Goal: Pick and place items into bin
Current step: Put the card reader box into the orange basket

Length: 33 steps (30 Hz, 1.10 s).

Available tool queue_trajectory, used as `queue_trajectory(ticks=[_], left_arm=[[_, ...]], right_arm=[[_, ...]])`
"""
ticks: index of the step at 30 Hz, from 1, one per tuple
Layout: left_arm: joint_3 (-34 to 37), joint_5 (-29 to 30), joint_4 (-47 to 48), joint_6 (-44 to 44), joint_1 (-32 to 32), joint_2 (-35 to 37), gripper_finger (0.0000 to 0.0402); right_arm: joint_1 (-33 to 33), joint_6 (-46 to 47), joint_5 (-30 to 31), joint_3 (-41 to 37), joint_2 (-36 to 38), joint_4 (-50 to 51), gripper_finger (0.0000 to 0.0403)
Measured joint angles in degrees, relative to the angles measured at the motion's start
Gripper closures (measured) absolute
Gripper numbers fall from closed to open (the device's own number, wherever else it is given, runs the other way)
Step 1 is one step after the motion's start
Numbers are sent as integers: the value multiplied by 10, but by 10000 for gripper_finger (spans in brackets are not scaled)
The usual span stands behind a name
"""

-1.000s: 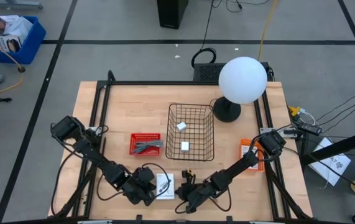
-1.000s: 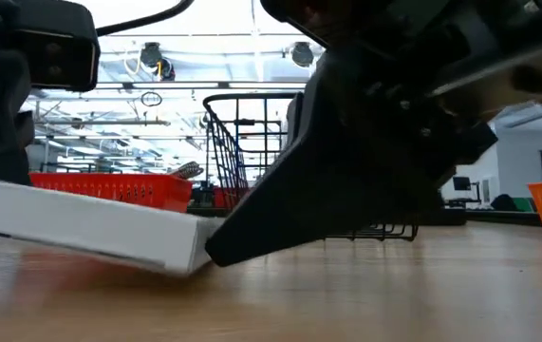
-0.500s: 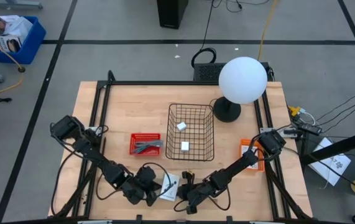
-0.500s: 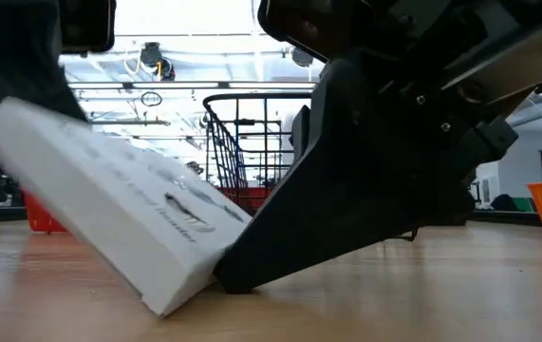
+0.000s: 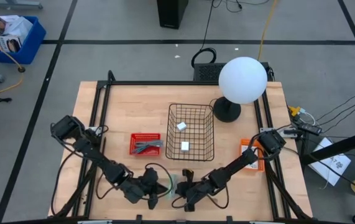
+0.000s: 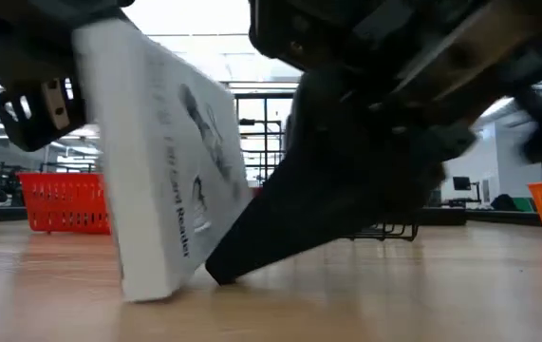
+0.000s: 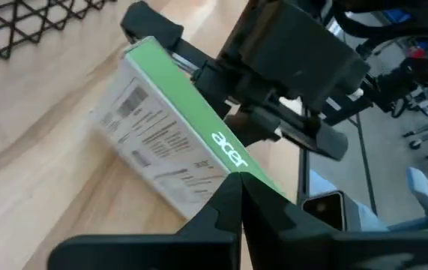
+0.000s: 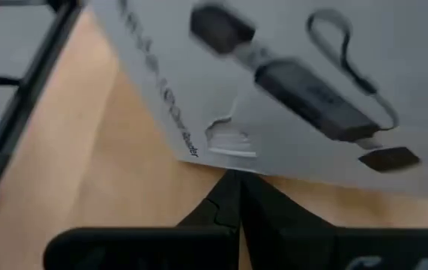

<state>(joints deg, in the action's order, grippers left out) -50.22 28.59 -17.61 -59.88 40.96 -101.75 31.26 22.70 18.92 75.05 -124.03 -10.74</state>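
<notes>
We see the left gripper (image 5: 154, 194) with its fingers pressed together at the top of a flat white cardboard box with a green edge (image 6: 161, 171), tipped nearly upright on the pale wooden bench (image 5: 118, 118). The right gripper (image 5: 178, 195), fingers also closed, braces the box's other face. Beyond stands the black wire basket (image 5: 191, 131).

overhead, table-level, two close wrist views
</notes>
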Motion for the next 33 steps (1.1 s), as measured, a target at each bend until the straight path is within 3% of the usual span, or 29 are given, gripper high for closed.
queue_trajectory(ticks=[13, 18, 33], left_arm=[[2, 0, 20, -3, -12, -4, 388], [2, 0, 55, -26, -12, -4, 397], [2, 0, 57, -39, -12, -4, 386]], right_arm=[[0, 4, -6, 0, 0, -13, 403], [12, -27, 38, 0, 11, -19, 403], [15, -97, 53, 0, 33, -63, 403]])
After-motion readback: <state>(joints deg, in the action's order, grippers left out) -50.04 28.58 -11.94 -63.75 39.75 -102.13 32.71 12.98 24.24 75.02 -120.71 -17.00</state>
